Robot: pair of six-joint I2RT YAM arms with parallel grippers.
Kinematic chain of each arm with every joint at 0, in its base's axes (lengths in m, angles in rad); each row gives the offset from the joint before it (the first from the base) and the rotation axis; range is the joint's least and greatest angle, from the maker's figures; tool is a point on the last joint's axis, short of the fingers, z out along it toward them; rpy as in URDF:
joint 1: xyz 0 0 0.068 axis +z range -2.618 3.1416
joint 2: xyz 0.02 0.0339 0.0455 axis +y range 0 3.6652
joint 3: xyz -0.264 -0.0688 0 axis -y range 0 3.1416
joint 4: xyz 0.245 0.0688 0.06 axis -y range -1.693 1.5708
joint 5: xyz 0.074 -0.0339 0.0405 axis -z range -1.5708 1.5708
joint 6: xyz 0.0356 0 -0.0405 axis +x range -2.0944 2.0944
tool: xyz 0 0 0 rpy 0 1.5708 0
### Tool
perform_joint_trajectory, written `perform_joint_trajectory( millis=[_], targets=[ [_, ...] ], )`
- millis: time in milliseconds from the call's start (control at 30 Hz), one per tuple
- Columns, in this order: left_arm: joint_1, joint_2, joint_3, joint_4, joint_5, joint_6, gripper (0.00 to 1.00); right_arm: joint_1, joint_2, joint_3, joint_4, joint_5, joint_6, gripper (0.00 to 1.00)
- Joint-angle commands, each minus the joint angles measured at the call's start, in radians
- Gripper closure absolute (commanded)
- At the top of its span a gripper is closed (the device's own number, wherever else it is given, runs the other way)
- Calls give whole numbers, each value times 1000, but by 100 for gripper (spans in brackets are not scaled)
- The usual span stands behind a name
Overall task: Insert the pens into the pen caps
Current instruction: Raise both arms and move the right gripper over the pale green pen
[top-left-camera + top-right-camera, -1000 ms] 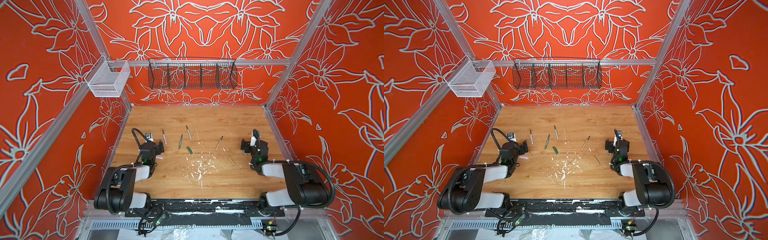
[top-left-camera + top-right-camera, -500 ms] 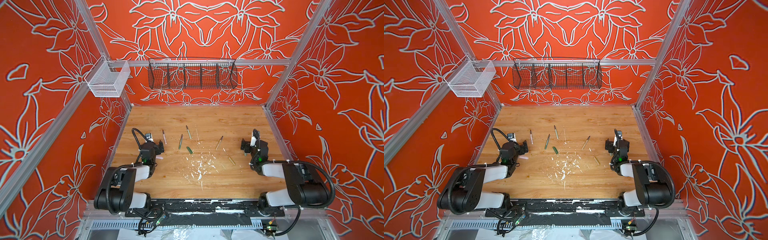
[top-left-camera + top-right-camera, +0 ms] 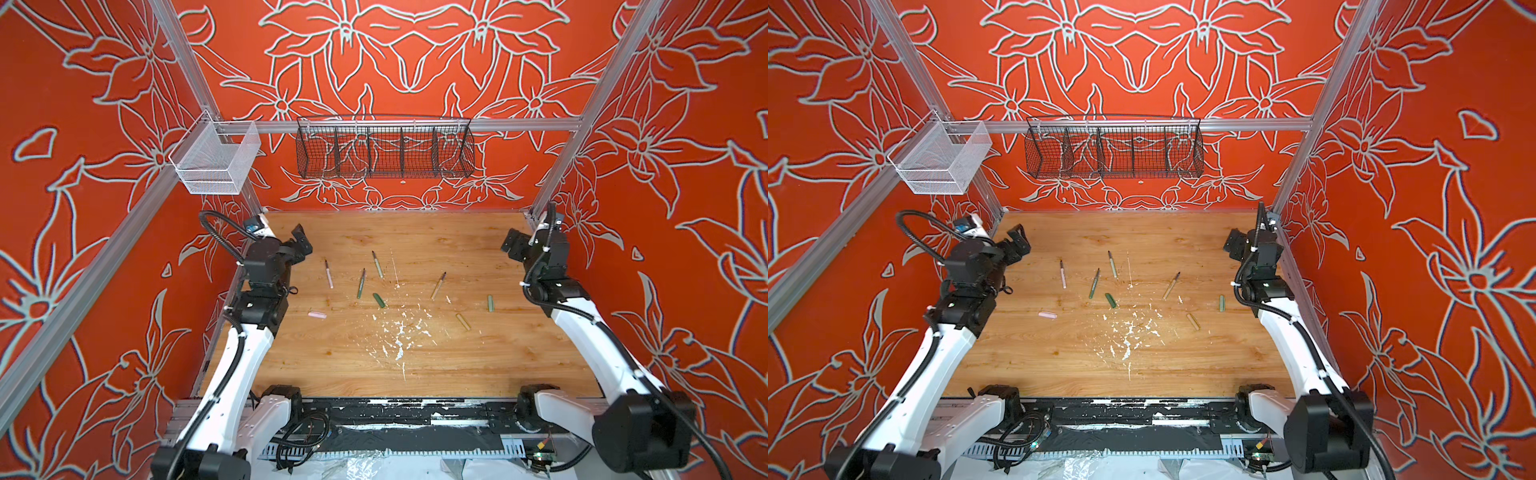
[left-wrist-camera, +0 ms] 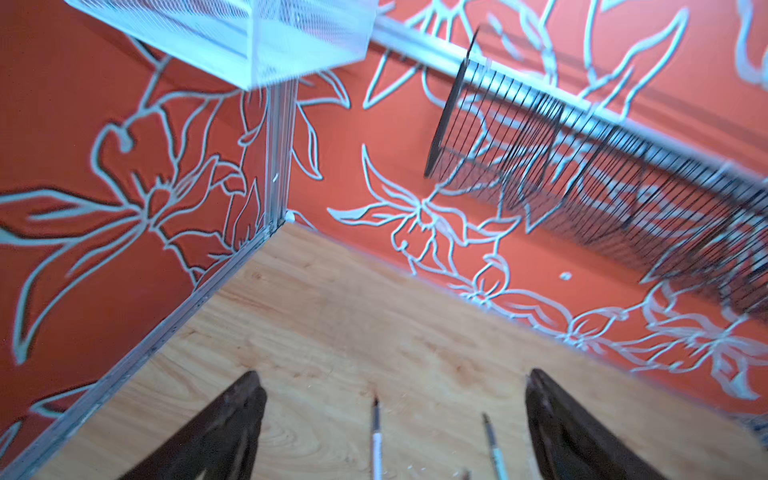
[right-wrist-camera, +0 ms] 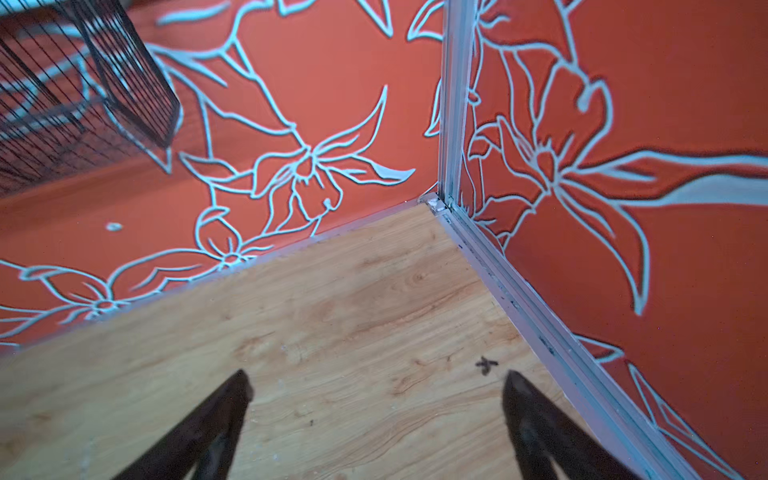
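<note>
Above the surface [image 3: 332, 365], I am raising the left claw [image 3: 303, 241] and right claw [image 3: 512, 245] high, both gaping empty, while pens [image 3: 360, 283] and pen caps [image 3: 379, 300] are lying apart mid-surface, unpaired.

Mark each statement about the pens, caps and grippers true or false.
1. The pink pen, dark green pen, light green pen and tan pen all lie uncapped on the table. True.
2. The left gripper holds the pink pen. False: it is open and empty.
3. The dark green cap sits on the dark green pen. False: it lies loose beside it.
4. The pink cap lies nearer the left arm than the tan cap. True.
</note>
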Motion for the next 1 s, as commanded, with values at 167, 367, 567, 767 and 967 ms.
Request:
perform_joint_trajectory(
  millis=[167,367,567,767,967],
  targets=[
    [36,40,106,-142,337,-132,4,-10,59,116,-502,-202,127,25],
    [34,258,279,-169,467,-195,0,-7,20,59,-526,-259,103,29],
    [-18,445,307,-161,483,-355,5,43,90,77,-573,-308,84,45],
    [-88,571,357,-204,561,-374,6,177,229,181,-647,-241,68,56],
    [-88,579,296,-202,648,-397,9,338,422,311,-613,-252,88,58]
  ],
)
